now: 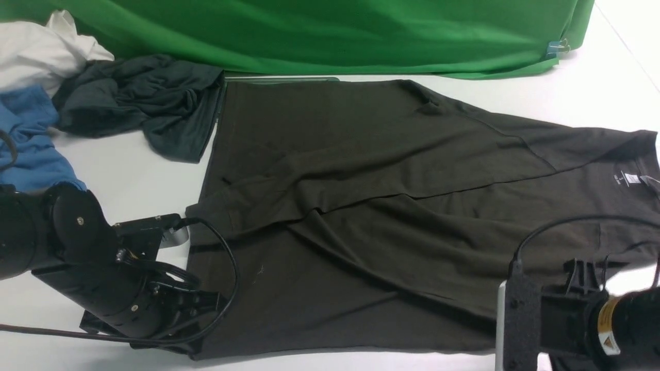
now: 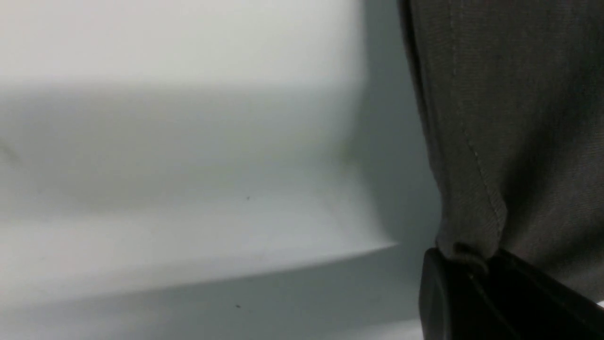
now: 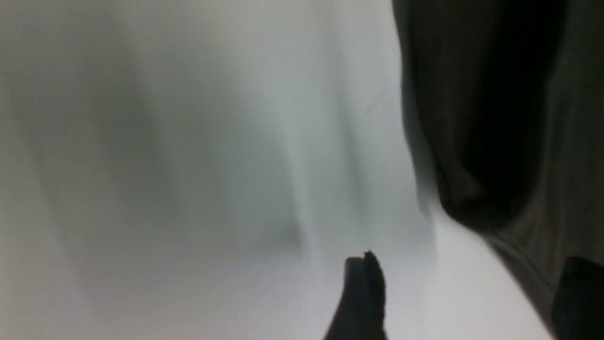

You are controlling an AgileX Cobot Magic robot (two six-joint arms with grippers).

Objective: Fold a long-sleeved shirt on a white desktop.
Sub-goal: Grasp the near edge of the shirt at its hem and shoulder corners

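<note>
While both sleeves are lying crossed over the body, I am judging the body folds as remaining. Shirt [image 1: 361, 206]: dark olive knit, spreading flat across the white desk [image 1: 129, 170], creasing lightly. My left gripper [image 2: 472, 264] is pinching the hem; my right gripper [image 3: 469, 293] is gaping beside the cloth edge.

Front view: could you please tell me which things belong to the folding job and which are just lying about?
Job: dark olive-brown long-sleeved knit shirt; smooth white desktop.
Lying about: crumpled dark grey-teal garment; blue garment; white cloth; green cloth backdrop.
</note>
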